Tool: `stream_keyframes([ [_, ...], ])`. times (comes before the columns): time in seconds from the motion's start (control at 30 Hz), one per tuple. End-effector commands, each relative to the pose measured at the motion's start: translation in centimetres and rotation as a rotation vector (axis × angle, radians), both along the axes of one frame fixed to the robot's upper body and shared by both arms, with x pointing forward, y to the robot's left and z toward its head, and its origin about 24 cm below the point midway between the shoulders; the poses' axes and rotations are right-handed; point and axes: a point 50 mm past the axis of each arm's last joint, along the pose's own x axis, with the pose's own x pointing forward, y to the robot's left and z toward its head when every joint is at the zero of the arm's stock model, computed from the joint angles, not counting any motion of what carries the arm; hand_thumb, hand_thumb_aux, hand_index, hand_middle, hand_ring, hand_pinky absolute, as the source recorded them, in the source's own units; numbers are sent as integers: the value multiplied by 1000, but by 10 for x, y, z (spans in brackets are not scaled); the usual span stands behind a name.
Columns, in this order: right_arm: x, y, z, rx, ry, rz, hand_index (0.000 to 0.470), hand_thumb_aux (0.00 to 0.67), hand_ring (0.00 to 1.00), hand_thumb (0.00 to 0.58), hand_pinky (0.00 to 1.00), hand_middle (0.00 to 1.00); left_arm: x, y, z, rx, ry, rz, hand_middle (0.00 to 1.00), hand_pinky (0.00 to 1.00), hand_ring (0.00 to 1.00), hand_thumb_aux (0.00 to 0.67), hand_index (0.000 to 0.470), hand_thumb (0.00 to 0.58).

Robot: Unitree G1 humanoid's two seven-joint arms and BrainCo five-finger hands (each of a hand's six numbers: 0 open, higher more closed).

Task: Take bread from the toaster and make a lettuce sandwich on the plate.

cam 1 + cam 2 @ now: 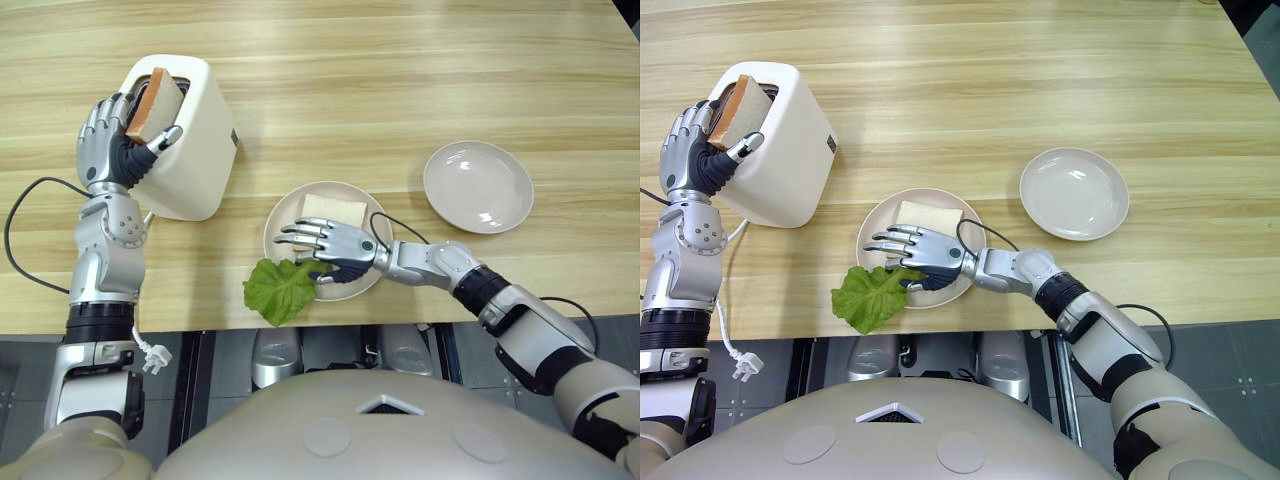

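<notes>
Toaster slice: 1 slice of bread (pixel 158 95) stands tilted, half risen out of the slot of the white toaster (pixel 195 160), at 10 o'clock from the plate.
Left hand: our left hand (pixel 112 135) is open around that slice, fingers behind and thumb in front, a position that suits lifting it straight up and out.
Plate slice: a 2nd slice (pixel 335 210) lies flat at 12 o'clock on the plate (pixel 280 210); we judge it to be the sandwich base.
Lettuce: the lettuce leaf (pixel 278 290) is at 7 o'clock, held up over the plate's rim and the table (pixel 400 80), so it is not yet on the bread.
Right hand: our right hand (pixel 340 248) is low over the plate's middle and touches the leaf's near edge. We judge that it still grips the leaf.
Spare dish: an empty dish (pixel 478 186) sits at 2 o'clock, well apart.
Progress: we judge the task about half done, with the leaf and the top slice yet to be placed.
</notes>
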Motion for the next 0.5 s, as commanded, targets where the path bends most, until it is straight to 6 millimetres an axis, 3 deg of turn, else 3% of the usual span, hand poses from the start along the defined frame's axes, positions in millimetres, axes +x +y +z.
stream_keyframes([
  [0.03, -1, -4, -7, -48, 37, 0, 316, 460, 0, 523, 0, 0, -3, -4, -19, -37, 88, -7, 0, 0, 0, 0, 0, 0],
  [0.13, -1, -4, -9, -69, 40, -1, 289, 420, 0, 500, 0, 0, -3, -4, -19, -41, 91, -11, 0, 0, 0, 0, 0, 0],
  [0.5, 7, -6, -17, -118, 55, -38, 287, 418, 0, 498, 0, 0, -4, -5, -24, -50, 103, -14, 0, 0, 0, 0, 0, 0],
])
